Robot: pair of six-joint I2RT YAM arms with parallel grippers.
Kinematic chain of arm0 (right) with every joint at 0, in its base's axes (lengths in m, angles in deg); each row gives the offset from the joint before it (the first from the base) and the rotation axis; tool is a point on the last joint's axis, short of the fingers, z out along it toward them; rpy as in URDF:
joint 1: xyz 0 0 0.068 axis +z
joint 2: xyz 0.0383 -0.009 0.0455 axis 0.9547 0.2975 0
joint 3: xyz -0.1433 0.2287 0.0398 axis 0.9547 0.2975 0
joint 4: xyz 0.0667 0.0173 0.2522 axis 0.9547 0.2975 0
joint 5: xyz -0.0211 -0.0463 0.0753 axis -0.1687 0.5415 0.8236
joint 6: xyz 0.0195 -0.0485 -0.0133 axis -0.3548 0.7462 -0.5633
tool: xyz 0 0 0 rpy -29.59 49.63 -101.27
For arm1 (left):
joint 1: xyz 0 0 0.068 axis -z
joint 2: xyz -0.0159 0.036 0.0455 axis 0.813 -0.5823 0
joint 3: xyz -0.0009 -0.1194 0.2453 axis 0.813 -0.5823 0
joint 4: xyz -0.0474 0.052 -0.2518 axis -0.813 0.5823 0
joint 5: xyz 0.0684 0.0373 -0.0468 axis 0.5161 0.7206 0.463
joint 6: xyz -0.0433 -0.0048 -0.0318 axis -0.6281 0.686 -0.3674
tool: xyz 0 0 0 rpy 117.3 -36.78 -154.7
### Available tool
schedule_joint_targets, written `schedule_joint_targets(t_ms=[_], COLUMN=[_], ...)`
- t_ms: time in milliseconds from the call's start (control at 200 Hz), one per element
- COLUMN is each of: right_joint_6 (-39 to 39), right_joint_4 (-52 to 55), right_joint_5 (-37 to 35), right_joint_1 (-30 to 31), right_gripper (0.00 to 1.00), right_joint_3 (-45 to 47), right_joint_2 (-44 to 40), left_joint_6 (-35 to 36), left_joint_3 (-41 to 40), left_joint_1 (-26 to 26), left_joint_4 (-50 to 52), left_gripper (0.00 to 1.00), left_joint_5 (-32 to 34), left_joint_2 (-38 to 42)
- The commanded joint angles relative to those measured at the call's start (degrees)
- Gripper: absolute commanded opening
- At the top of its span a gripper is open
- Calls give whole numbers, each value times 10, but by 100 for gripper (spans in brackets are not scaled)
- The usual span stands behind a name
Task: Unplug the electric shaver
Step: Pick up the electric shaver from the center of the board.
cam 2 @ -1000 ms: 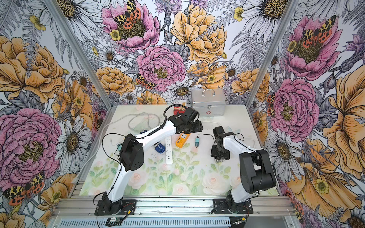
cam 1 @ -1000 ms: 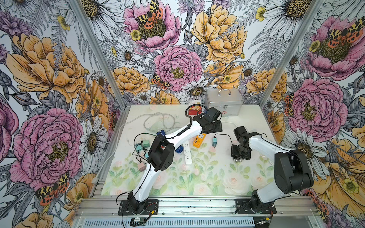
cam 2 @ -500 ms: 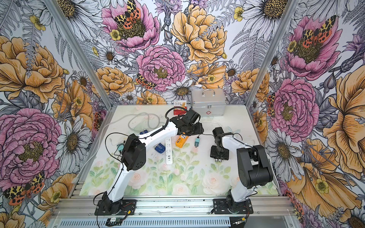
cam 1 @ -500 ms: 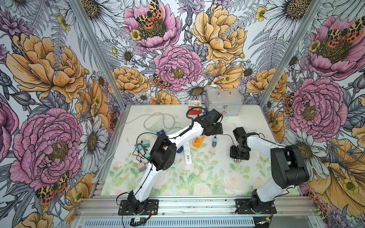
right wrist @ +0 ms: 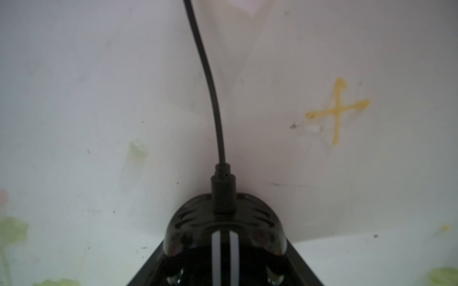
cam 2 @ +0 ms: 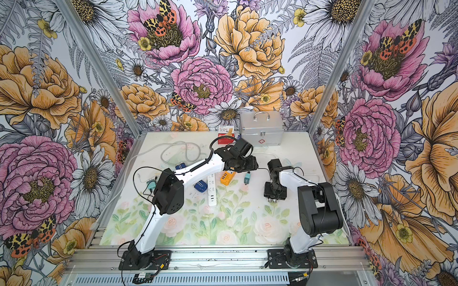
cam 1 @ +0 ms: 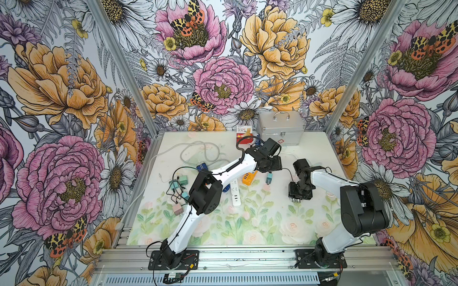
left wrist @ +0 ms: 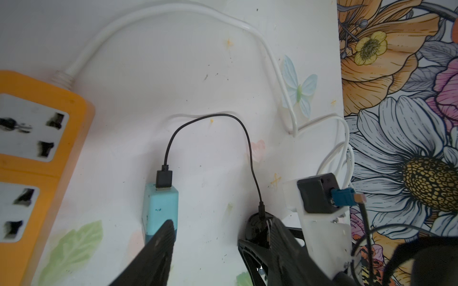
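One plug (right wrist: 223, 190) to pull: sits in far end of shaver (right wrist: 247, 218) on bench (cam 1: 260, 222), pointing lengthwise toward left pincer (left wrist: 223, 221), gaping wide just beside. Straddles shaver with right pincer (right wrist: 226, 245); cannot tell whether gripped.

The shaver (right wrist: 195, 230) is a black one with a rounded tail end and two white stripes down its back. It lies flat on the table, right of the middle, and in both top views only its round silver heads (cam 1: 298, 200) peek out, turned toward the front edge. A thin black cable (left wrist: 247, 138) is still plugged into its tail by a small black plug (right wrist: 223, 190). From there the cable arches across the table to a black USB plug (left wrist: 164, 178), which is pushed into the end of a pale blue adapter (left wrist: 161, 205) lying loose just beside the shaver.
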Motion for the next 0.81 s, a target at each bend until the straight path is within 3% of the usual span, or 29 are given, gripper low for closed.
schedule_joint_targets(t_ms=[0,415,801], right_joint_6=[26,66,88], right_joint_4=[-19,-34,-34], right_joint_5=[46,145,164], right_joint_1=[0,5,17], right_gripper=[46,43,40], right_joint_3=[7,17,15], right_joint_2=[-44,-95,-126], left_joint_6=[4,-35,-88], left_joint_3=[15,-30,-138], left_joint_1=[6,5,1], left_joint_4=[2,-62,-185], left_gripper=[63,62,62], left_joint_5=[-44,-108,-155], left_joint_2=[-20,-9,19])
